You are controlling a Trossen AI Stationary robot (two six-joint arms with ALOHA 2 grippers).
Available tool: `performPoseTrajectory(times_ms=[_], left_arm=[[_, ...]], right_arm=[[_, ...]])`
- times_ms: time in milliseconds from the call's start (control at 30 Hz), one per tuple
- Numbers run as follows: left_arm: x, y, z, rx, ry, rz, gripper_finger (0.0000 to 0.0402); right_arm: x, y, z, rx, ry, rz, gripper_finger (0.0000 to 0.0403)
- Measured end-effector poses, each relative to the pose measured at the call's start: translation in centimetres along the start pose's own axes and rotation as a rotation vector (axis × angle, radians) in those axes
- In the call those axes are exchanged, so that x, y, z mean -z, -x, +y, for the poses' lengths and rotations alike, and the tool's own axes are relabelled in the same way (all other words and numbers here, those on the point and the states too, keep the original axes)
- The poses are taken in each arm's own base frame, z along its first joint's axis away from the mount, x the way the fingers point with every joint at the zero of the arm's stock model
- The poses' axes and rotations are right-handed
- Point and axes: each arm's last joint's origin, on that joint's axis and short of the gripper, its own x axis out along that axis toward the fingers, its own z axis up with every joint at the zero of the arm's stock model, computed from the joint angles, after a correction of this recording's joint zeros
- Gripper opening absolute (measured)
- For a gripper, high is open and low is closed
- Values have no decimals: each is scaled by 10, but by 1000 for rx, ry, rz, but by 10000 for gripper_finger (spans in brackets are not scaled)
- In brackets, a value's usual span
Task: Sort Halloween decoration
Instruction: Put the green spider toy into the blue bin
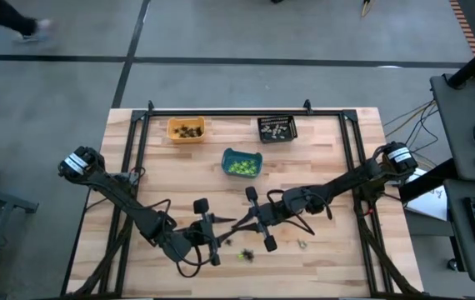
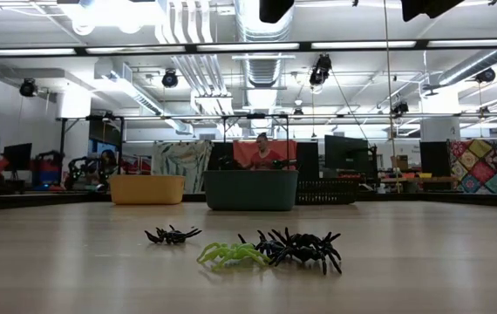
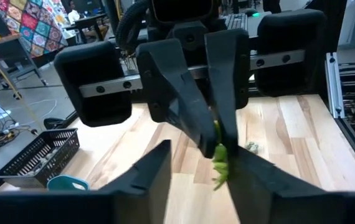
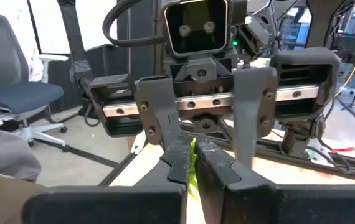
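Note:
A lime green spider decoration [image 3: 220, 163] hangs in the air above the table's near middle. My right gripper [image 4: 194, 149] is shut on it, and also shows in the high view [image 1: 239, 222]. My left gripper [image 3: 202, 155] faces it tip to tip [image 1: 225, 225], open, with one finger on each side of the spider and apart from it. More spider decorations lie on the table below: a black one [image 2: 172, 235], a green one [image 2: 231, 254] and a dark cluster [image 2: 301, 247]. My right gripper pinches the green spider's upper part [image 3: 217, 134] between its two fingers; a green sliver [image 4: 193, 171] shows in the gap. The fingers come in level from the table's right side. The spider's legs dangle below the fingers, lifted clear of the table.
Three bins stand toward the far side: an orange bin [image 1: 186, 129] with dark trinkets, a black mesh bin [image 1: 277, 128] with pale ones, and a teal bin [image 1: 242, 163] with green ones. A pale trinket [image 1: 302, 244] lies near the front right. Black frame rails [image 1: 221, 112] border the table.

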Motion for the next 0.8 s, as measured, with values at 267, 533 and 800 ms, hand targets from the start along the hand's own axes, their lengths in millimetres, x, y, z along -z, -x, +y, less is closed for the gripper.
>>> performPoseTrajectory(times_ms=[267, 533, 800], left_arm=[[11, 0, 2, -22, -19, 77, 192], [31, 2, 10, -111, -13, 198, 197], [44, 3, 40, -234, -70, 357, 192]], right_arm=[[-1, 2, -14, 41, -55, 11, 9], [6, 14, -50, 217, -133, 155, 9], [10, 25, -119, 399, -156, 400, 9]])
